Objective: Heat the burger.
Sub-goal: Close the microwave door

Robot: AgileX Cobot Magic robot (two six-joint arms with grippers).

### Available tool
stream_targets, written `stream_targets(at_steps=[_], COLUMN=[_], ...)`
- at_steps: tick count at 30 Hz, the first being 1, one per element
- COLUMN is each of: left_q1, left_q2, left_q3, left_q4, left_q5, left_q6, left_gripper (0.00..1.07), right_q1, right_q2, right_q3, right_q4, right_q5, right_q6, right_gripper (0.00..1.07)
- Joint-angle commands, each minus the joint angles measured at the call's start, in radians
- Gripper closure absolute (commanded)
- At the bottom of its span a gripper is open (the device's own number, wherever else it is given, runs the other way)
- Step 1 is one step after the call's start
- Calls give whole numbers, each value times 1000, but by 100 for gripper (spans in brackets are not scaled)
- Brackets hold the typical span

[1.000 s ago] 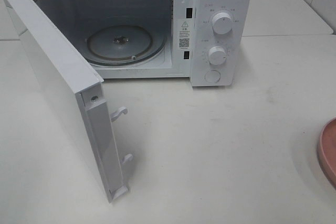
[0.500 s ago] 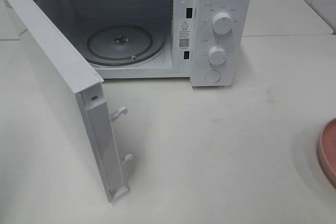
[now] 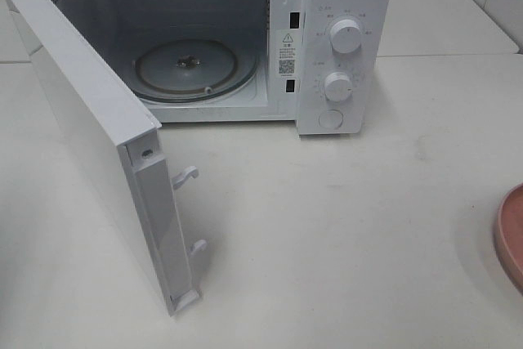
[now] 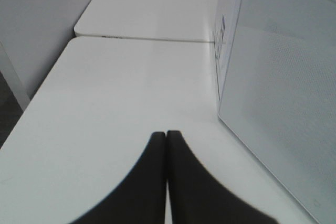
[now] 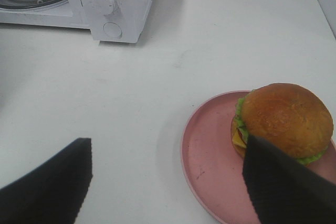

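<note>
The burger (image 5: 286, 119), golden-brown bun over green lettuce and yellow cheese, sits on a pink plate (image 5: 210, 150) on the white table. My right gripper (image 5: 168, 142) hovers above and in front of the plate, open, with one finger beside the burger and nothing between the fingers. Only the plate's edge (image 3: 511, 234) shows at the right border of the high view, where the burger is out of frame. The white microwave (image 3: 339, 46) stands open with its glass turntable (image 3: 192, 67) bare. My left gripper (image 4: 166, 134) is shut and empty, beside the outer face of the door (image 4: 283, 103).
The microwave door (image 3: 90, 136) swings far out toward the front left, its latch hooks (image 3: 188, 176) sticking out. Two knobs (image 3: 345, 37) and a round button sit on the control panel. The table's left edge (image 4: 31, 103) runs close to my left gripper.
</note>
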Motion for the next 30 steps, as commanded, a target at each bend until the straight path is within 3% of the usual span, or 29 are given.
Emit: stream_targets(at_steps=[1, 4, 9, 15, 18, 30], left_q1=[3, 3, 3, -18, -61, -256], left_q2=[63, 151, 262, 420, 514, 756], left_q3=[62, 108, 109, 88, 82, 53], left_q4=[-8, 4, 71, 161, 211, 213], left_q5=[-249, -431, -515, -612, -670, -869], left_q6=[7, 2, -3, -87, -87, -87], left_gripper=[107, 107, 107, 107, 107, 107], right_q1=[-9, -9, -9, -9, -9, -9], right_q2=[-30, -30, -30, -30, -30, -30], right_q3=[4, 4, 4, 4, 4, 4], right_q4=[0, 0, 0, 0, 0, 0], right_q5=[-13, -13, -13, -13, -13, -13], right_q6=[-9, -9, -9, -9, -9, -9], right_gripper=[31, 31, 31, 31, 31, 31])
